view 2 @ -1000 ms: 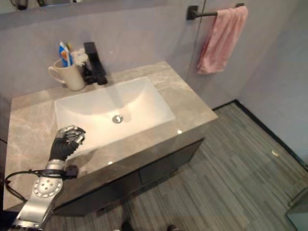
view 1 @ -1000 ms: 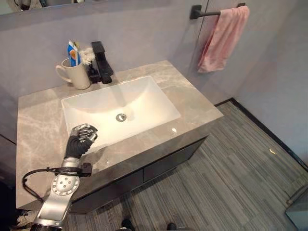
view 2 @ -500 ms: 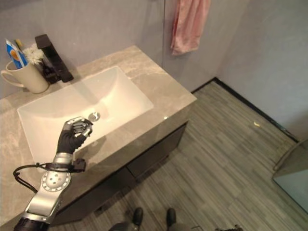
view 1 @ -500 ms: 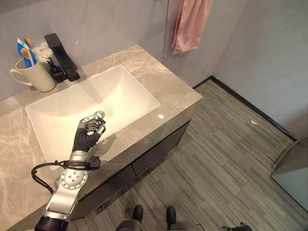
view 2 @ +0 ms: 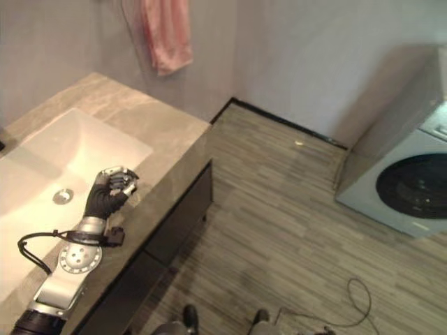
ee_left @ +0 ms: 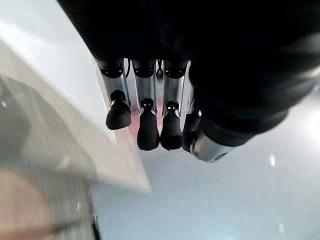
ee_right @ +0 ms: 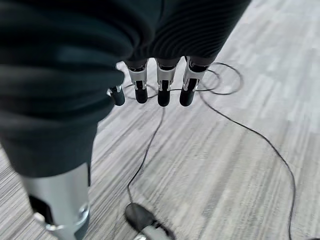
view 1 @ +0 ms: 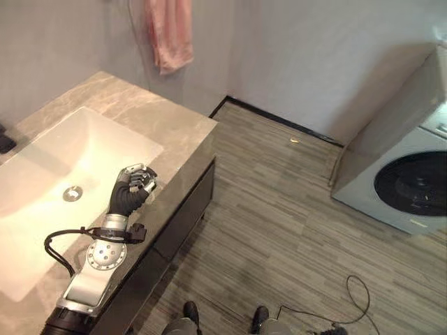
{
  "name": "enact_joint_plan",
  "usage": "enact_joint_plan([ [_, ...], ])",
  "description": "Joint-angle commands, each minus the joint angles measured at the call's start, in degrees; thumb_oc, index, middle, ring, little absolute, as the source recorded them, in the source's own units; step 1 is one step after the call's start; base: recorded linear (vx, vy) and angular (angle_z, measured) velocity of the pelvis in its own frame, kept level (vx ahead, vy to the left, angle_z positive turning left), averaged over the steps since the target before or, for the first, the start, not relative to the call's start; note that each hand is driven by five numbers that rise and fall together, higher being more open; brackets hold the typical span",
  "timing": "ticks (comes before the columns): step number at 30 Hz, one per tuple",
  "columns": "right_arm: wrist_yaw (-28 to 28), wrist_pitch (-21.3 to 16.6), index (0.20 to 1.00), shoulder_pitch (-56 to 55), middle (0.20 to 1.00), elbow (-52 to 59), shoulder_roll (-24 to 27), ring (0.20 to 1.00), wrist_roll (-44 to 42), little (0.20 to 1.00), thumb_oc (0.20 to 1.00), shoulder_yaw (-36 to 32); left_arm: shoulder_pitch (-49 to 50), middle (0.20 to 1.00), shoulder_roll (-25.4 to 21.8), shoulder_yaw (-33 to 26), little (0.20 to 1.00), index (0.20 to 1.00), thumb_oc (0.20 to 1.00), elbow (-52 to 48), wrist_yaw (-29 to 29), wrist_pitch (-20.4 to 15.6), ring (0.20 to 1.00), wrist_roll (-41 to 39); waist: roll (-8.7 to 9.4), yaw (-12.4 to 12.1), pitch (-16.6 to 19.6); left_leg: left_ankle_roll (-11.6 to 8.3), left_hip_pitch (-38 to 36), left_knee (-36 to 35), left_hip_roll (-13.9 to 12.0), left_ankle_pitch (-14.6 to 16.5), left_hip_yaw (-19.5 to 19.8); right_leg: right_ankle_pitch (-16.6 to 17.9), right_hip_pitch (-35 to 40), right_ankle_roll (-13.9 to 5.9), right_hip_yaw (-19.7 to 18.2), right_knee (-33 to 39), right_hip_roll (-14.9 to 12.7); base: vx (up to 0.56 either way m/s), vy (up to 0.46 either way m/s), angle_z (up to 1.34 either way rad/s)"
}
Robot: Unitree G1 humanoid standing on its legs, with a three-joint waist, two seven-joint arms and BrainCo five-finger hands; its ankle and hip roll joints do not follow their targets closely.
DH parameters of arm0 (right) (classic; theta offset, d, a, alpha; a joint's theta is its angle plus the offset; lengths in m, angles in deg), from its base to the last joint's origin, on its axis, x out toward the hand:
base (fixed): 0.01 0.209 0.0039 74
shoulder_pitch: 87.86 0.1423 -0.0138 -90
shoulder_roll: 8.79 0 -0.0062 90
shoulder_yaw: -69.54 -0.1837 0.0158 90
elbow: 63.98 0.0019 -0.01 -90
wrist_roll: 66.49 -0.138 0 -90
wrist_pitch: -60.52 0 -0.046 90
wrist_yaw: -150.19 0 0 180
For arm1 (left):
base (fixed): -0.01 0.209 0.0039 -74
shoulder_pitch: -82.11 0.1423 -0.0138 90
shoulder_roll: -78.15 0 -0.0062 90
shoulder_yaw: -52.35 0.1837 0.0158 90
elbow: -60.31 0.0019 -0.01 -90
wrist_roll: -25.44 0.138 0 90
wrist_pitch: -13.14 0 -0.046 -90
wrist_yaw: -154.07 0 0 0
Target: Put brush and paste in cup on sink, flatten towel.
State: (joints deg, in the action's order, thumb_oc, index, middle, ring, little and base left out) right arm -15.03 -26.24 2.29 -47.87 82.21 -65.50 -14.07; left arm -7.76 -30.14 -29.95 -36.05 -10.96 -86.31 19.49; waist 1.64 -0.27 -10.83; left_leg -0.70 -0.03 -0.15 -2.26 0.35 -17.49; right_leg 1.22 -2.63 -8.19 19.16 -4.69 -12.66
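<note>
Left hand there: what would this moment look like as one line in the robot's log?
left hand: shut, empty, over sink front edge | right hand: open, empty, above floor | towel: hanging on wall, untouched

Countertop [view 1: 174, 132]: polished grey stone, veined, glossy. Basin [view 1: 42, 181]: smooth white glaze, shiny, with a bright metal drain [view 1: 72, 193]. Towel [view 1: 170, 31]: soft pink cloth, matt. Floor [view 1: 279, 230]: matt striped grey planks. My left hand [view 1: 131, 190]: silver metal fingers, dark ribbed cover. Washing machine [view 1: 401, 167]: smooth pale casing, dark glossy door.
</note>
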Motion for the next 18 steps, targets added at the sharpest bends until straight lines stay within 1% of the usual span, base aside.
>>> enact_joint_plan([
  [1, 1.3, -0.6, 1.000, -0.5, 1.000, 1.3, 1.1, 1.000, -1.9, 1.000, 1.000, -1.9, 0.7, 0.200, 2.2, -0.6, 0.200, 0.200, 0.200, 0.7, -0.5, -0.8, 0.200, -0.3, 0.76, -1.3, 3.4, 0.32, 1.4, 0.5, 1.5, 1.5, 4.6, -0.1, -0.8, -2.09, -2.1, -0.1, 2.1, 0.11, -0.170, -0.68],
  [2, 1.4, -0.8, 1.000, -1.3, 1.000, 1.9, 1.3, 1.000, -2.4, 1.000, 1.000, -2.3, 1.4, 0.200, 3.4, 0.3, 0.200, 0.200, 0.200, 2.5, -1.1, -0.4, 0.200, -1.4, 0.80, -0.7, 4.0, 0.08, 0.7, 0.4, 1.0, 1.3, 4.3, -0.3, -0.3, -1.47, -3.6, 1.0, 3.6, 0.11, -0.167, -0.76],
  [4, 1.6, -1.4, 1.000, -1.8, 1.000, 3.1, 1.7, 1.000, -3.0, 1.000, 1.000, -2.9, 2.0, 0.200, 4.2, 0.8, 0.200, 0.200, 0.200, 4.5, -1.6, 0.4, 0.200, -1.3, 0.65, 0.2, 4.2, -0.52, -0.6, 0.3, 0.1, 1.4, 4.2, -1.1, 0.6, -0.87, -4.2, 1.7, 5.1, 0.09, -0.144, -0.53],
  [5, 1.5, -1.4, 1.000, -1.8, 1.000, 3.2, 1.7, 1.000, -3.0, 1.000, 1.000, -2.9, 2.0, 0.200, 4.2, 0.8, 0.200, 0.200, 0.200, 4.5, -1.6, 0.4, 0.200, -1.3, 0.68, 0.2, 4.3, -0.53, -0.4, 0.2, 0.1, 1.2, 4.2, -0.9, 0.5, -0.79, -4.2, 1.9, 5.1, 0.05, -0.112, -0.36],
  [6, 1.6, -1.7, 1.000, -2.1, 1.000, 3.9, 2.0, 1.000, -3.2, 1.000, 1.000, -3.1, 2.1, 0.200, 4.4, 1.1, 0.200, 0.200, 0.200, 5.5, -1.9, 0.7, 0.200, -1.4, 0.68, 0.7, 4.4, -0.91, -0.6, 0.2, -0.4, 0.9, 4.2, -1.1, 0.6, -0.46, -4.7, 2.2, 5.7, 0.03, -0.164, -0.23],
  [7, 1.8, -2.0, 1.000, -2.4, 1.000, 5.3, 2.6, 1.000, -3.7, 1.000, 1.000, -3.2, 1.8, 0.366, 4.7, 1.8, 0.366, 0.366, 0.366, 7.6, -2.5, 1.2, 0.366, -1.4, 0.58, 1.3, 4.4, -1.72, -0.3, 1.0, -1.5, 0.6, 4.5, -1.4, 0.9, 0.24, -5.2, 2.9, 6.8, 0.04, -0.224, -0.07],
  [8, 1.8, -2.2, 1.000, -2.5, 1.000, 6.2, 3.0, 1.000, -3.8, 1.000, 1.000, -3.1, 1.7, 0.485, 5.1, 2.2, 0.485, 0.485, 0.485, 9.1, -2.7, 1.4, 0.485, -1.6, 0.80, 1.4, 4.2, -1.99, 0.3, 2.5, -2.0, 0.7, 4.7, -1.5, 1.1, 0.57, -5.4, 3.3, 7.3, 0.02, -0.247, 0.00],
  [10, 2.0, -2.6, 1.000, -2.2, 1.000, 6.6, 3.7, 1.000, -3.9, 1.000, 1.000, -2.6, 0.8, 0.595, 5.7, 2.7, 0.595, 0.595, 0.595, 10.2, -2.3, 1.4, 0.595, -1.4, 1.21, 1.3, 3.0, -2.33, 2.6, 9.7, -3.1, 2.2, 5.6, -1.8, 2.0, 1.53, -5.5, 4.0, 8.0, 0.00, -0.206, 0.00],
  [11, 2.3, -2.7, 1.000, -1.9, 1.000, 6.9, 3.9, 1.000, -3.9, 1.000, 1.000, -2.3, 0.7, 0.680, 5.9, 2.8, 0.680, 0.680, 0.680, 10.5, -1.9, 1.5, 0.680, -1.2, 1.32, 1.1, 2.4, -2.44, 4.4, 12.9, -3.3, 2.0, 6.7, -1.8, 2.1, 2.04, -5.8, 4.4, 8.4, 0.02, -0.160, -0.11],
  [12, 2.4, -2.5, 1.000, -1.6, 1.000, 8.2, 4.9, 1.000, -3.4, 1.000, 1.000, -1.6, 0.9, 1.000, 6.6, 3.3, 1.000, 1.000, 1.000, 11.1, -1.8, 1.7, 1.000, -2.0, 1.21, -0.7, 1.0, -2.65, 7.4, 17.6, 0.9, 1.4, 13.4, -2.3, 3.0, 2.73, -7.5, 4.7, 8.9, 0.03, -0.076, -0.17],
  [13, 2.5, -2.5, 1.000, -1.3, 1.000, 8.0, 5.1, 1.000, -3.5, 1.000, 1.000, -1.7, 0.8, 1.000, 6.9, 4.0, 1.000, 1.000, 1.000, 11.7, -2.1, 1.8, 1.000, -1.7, 1.00, -1.3, 0.8, -2.25, 8.3, 15.8, 3.5, 2.2, 15.7, -2.4, 3.1, 2.53, -8.2, 4.9, 8.9, 0.03, -0.028, -0.34],
  [14, 2.4, -2.5, 1.000, -1.3, 1.000, 7.9, 5.1, 1.000, -3.5, 1.000, 1.000, -1.7, 0.7, 1.000, 6.9, 4.0, 1.000, 1.000, 1.000, 11.7, -2.1, 1.8, 1.000, -1.7, 1.08, -1.2, 0.9, -2.20, 8.5, 15.5, 3.7, 1.8, 15.7, -2.3, 3.0, 2.51, -8.1, 4.9, 8.8, 0.04, 0.015, -0.52],
  [15, 2.7, -2.4, 1.000, -1.0, 1.000, 8.0, 5.4, 1.000, -3.6, 1.000, 1.000, -2.2, 0.9, 1.000, 6.9, 4.3, 1.000, 1.000, 1.000, 12.4, -2.3, 2.0, 1.000, -1.6, 0.69, -1.4, 1.0, -2.12, 9.5, 11.8, 4.0, 1.2, 16.1, -2.3, 3.1, 2.08, -8.5, 5.2, 8.9, 0.11, 0.057, -0.56],
  [16, 3.7, -2.3, 1.000, -1.2, 1.000, 8.7, 6.1, 1.000, -3.1, 1.000, 1.000, -2.3, 1.6, 1.000, 6.8, 5.4, 1.000, 1.000, 1.000, 14.8, -2.4, 2.6, 1.000, -0.8, -0.13, -1.4, 1.3, -1.98, 9.7, 6.9, 2.6, -2.3, 14.7, -2.5, 3.5, 1.61, -8.2, 4.5, 8.9, 0.15, 0.078, -0.35],
  [17, 3.3, -2.3, 1.000, -1.0, 1.000, 8.4, 5.9, 1.000, -3.0, 1.000, 1.000, -2.0, 1.6, 1.000, 7.2, 6.3, 1.000, 1.000, 1.000, 15.7, -2.9, 2.3, 1.000, -1.1, 0.05, -1.6, 1.6, -2.14, 10.0, 6.8, 3.0, -2.4, 15.5, -2.7, 3.4, 1.51, -8.4, 4.1, 8.5, 0.15, 0.098, -0.19],
  [18, 2.7, -2.4, 1.000, -1.0, 1.000, 8.6, 5.6, 1.000, -2.9, 1.000, 1.000, -1.4, 2.0, 1.000, 7.3, 6.5, 1.000, 1.000, 1.000, 17.3, -3.8, 3.0, 1.000, -1.4, -0.21, -1.1, 1.9, -1.63, 8.7, 6.1, 3.5, -1.7, 15.7, -3.2, 3.4, 1.50, -8.6, 3.8, 8.7, 0.09, 0.077, -0.14],
])
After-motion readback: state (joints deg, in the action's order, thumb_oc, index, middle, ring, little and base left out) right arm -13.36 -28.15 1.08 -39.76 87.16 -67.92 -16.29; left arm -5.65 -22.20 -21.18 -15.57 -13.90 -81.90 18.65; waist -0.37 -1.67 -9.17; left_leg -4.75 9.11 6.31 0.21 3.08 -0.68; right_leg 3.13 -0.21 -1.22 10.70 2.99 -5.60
